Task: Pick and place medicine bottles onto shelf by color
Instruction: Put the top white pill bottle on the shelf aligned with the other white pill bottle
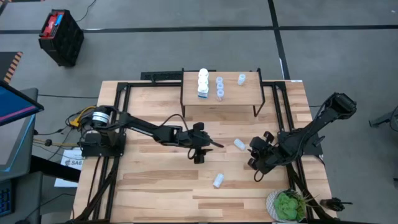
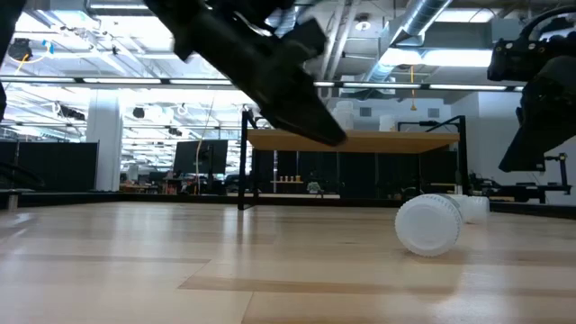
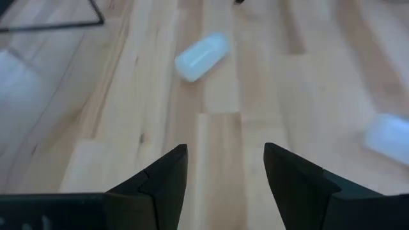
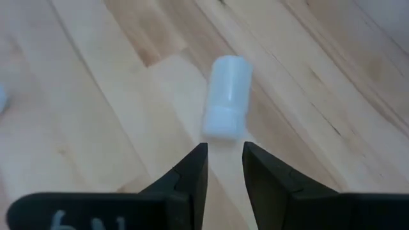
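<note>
The shelf (image 1: 217, 99) stands at the table's far middle. On it are stacked white medicine bottles (image 1: 203, 82), three pale blue ones (image 1: 219, 87) beside them and one more (image 1: 241, 79) farther right. Two pale bottles lie on their sides on the table, one (image 1: 239, 144) between the grippers and one (image 1: 217, 180) nearer the front edge. My left gripper (image 3: 225, 153) is open above bare table, short of the lying bottle (image 3: 201, 56). My right gripper (image 4: 223, 153) stands slightly open with a lying bottle (image 4: 227, 96) just beyond its fingertips and nothing between them.
A green plant-like thing (image 1: 287, 205) sits at the table's front right corner. The shelf's thin black legs (image 1: 256, 107) stand behind the work area. In the low view the near bottle (image 2: 430, 225) lies in front of another (image 2: 474, 207). Bare wood lies front left.
</note>
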### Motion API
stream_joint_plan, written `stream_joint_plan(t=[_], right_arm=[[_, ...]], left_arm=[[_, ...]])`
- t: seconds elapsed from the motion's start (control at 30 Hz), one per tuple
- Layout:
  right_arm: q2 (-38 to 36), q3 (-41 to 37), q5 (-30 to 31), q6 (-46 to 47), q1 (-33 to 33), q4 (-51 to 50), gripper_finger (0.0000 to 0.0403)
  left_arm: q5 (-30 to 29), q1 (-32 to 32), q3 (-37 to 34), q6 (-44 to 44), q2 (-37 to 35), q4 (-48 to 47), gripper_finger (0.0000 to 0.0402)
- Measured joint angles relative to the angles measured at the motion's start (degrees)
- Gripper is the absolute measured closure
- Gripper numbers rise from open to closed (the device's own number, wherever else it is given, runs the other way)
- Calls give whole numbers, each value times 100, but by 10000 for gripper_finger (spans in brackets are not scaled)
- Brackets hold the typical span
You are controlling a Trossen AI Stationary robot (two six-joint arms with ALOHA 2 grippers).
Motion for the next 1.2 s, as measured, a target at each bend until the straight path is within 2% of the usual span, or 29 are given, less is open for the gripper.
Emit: stream_joint_plan(t=[0.1, 0.2, 0.37, 0.47, 0.73, 1.2], right_arm=[[1, 0, -55, -218, -144, -5, 257], [1, 0, -60, -229, -312, 33, 213], [1, 0, -87, -233, -526, 339, 130], [1, -29, -240, -399, -653, 445, 105], [38, -310, -252, -491, -657, 1198, 105], [1056, -310, -250, -497, -691, 1381, 112]], left_arm=[[-13, 63, 317, 104, 326, -41, 207], [-13, 57, 557, 209, 509, -96, 207], [-7, 52, 658, 242, 550, -203, 207], [-13, 54, 658, 242, 550, -240, 207], [-18, 56, 658, 242, 550, -468, 207], [-33, 56, 658, 239, 546, -465, 207]])
